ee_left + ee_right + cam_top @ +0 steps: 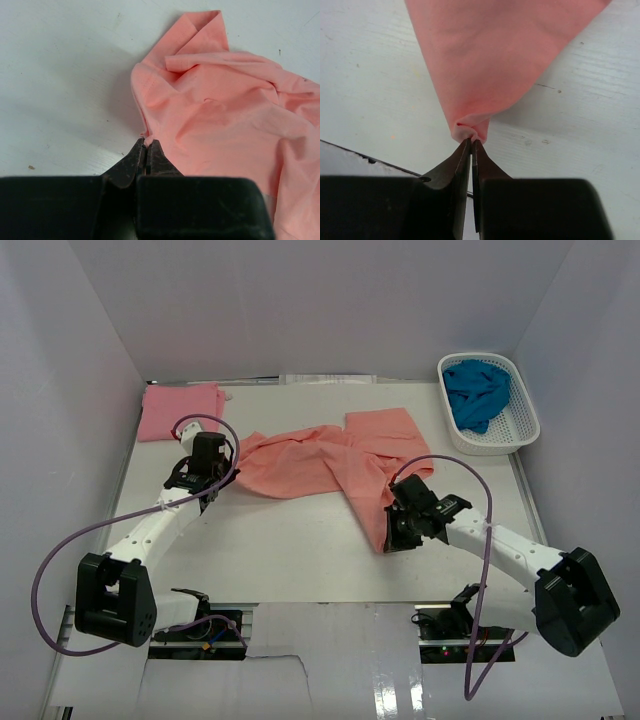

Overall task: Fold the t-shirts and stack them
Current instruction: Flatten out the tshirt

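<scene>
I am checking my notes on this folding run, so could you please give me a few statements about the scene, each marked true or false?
1. The left claw is shut on an edge of the salmon shirt. True.
2. The right claw hangs open above the table. False: it is shut on a bunched corner of the salmon shirt.
3. The teal shirt lies inside the white basket. True.
4. The pink shirt lies stacked on the salmon shirt. False: it lies folded at the table's far left corner, not on the salmon shirt.
</scene>
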Controlling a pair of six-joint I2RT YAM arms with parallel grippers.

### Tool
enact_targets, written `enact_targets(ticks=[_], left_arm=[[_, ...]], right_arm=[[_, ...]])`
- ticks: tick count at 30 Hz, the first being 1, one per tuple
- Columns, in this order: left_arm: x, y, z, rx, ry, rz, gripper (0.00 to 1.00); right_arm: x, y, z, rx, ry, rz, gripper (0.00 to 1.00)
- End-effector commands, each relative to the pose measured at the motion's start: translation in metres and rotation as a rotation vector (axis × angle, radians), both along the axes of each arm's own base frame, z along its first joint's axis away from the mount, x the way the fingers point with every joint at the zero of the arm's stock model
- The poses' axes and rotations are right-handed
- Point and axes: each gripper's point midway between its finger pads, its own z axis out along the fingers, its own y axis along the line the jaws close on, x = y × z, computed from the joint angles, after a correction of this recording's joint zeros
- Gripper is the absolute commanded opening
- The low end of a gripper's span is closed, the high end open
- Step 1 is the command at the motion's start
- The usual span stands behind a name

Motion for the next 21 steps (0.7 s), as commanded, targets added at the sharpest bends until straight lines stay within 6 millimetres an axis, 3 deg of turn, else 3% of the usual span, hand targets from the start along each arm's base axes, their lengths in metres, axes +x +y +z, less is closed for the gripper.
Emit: enact_targets(ticks=[1,3,7,21], left_arm=[[0.001,0.001,0.001,0.007,-0.015,-0.002,0.00],[0.001,0.002,0.002,0.010,-0.017,-0.001,0.00],[0.001,0.000,0.000,0.007,-0.014,-0.007,0.00],[0.001,-0.001,0.001,0.004,-0.018,-0.017,0.00]], right_arm=[[0.010,-0.009,-0.002,-0.097,-0.053,-0.032,0.10],[0.008,-0.011,-0.009,-0.124,-0.044,-0.028,0.18],[0.007,-0.010,-0.011,-0.124,-0.047,-0.022,0.43],[0.003,0.012,-0.017,-0.043,-0.036,0.007,0.50]])
